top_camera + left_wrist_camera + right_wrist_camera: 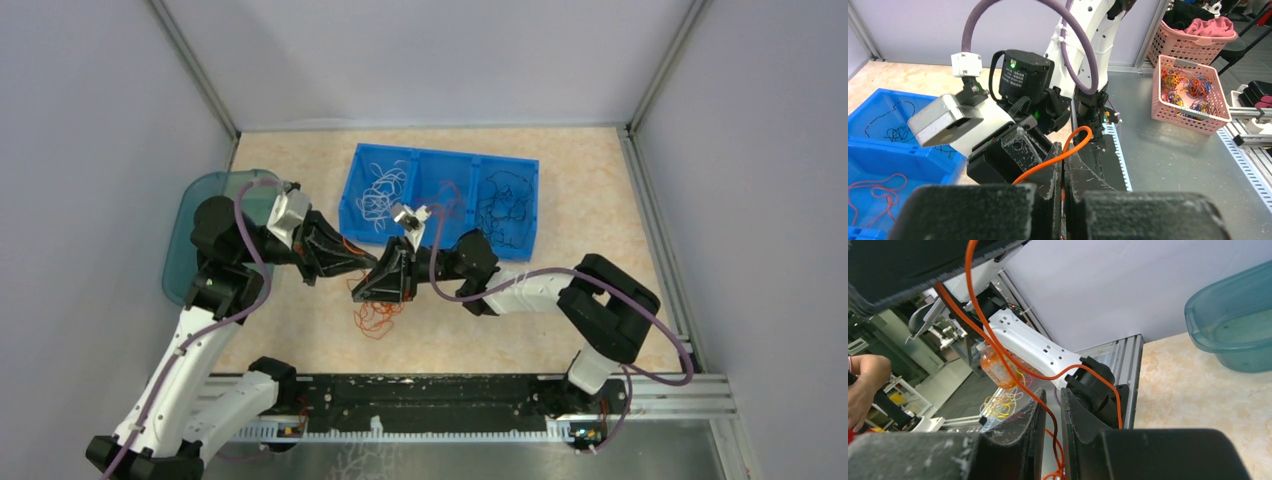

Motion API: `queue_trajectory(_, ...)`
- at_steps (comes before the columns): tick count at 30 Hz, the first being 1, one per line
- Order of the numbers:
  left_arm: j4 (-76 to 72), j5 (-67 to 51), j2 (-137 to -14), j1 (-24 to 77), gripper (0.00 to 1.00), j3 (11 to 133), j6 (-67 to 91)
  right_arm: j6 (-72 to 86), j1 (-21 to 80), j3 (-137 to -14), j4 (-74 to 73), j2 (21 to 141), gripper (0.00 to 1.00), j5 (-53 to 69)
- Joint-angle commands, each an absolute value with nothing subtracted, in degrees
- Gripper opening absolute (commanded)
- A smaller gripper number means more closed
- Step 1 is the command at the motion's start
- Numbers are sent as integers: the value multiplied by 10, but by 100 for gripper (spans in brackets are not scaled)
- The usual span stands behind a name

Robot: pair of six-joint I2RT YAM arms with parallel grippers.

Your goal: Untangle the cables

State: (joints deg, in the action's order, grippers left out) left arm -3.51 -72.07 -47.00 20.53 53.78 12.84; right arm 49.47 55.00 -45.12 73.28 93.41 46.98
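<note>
Evidently the two arms are meeting well above the beige speckled tabletop [600, 210], just in front of the blue plastic three-compartment bin [448, 153], so that one wire can be drawn out between them. The left gripper [1065, 165] is pinching its jaws narrow on a thin red-orange wire strand [1048, 163], which is arching out toward the right gripper [1052, 410]. That gripper's jaws are standing almost together too, with red-orange wire running down through the slit, so both are probably gripping; whether it is the same strand I cannot tell. Below them a loose clump of red-orange curly wires [375, 318] is trailing onto the tabletop, seemingly the knot being teased apart. The bin is holding white curls in its left compartment, red-orange in the middle and black on the right, which suggests sorting by colour.

The left fingertips are a hand's breadth above the right ones, so pulling apart sideways is looking like the free direction. Bare tabletop is lying to the right and near side. The bin's near wall is sitting close behind the right wrist, and a translucent teal plastic tub [185, 240] is crowding the left arm at the tabletop's left edge.
</note>
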Motion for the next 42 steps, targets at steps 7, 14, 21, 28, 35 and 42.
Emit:
queue_trajectory(7, -60, -726, -480, 208, 0, 591, 133, 424, 563, -436, 716, 931, 16, 395)
queue_trajectory(14, -71, -724, -492, 208, 0, 629, 135, 438, 564, -389, 750, 953, 14, 389)
queue_trajectory(21, -78, -723, -517, 208, 0, 698, 128, 449, 564, -331, 821, 991, 13, 373)
queue_trajectory(28, -53, -714, -549, 208, 0, 793, 84, 473, 564, -291, 897, 1040, 12, 352)
queue_trajectory(35, -21, -683, -591, 208, 0, 907, 38, 476, 564, -271, 942, 1086, 16, 341)
queue_trajectory(42, -41, -672, -609, 208, 0, 949, 59, 423, 567, -266, 854, 1058, 28, 302)
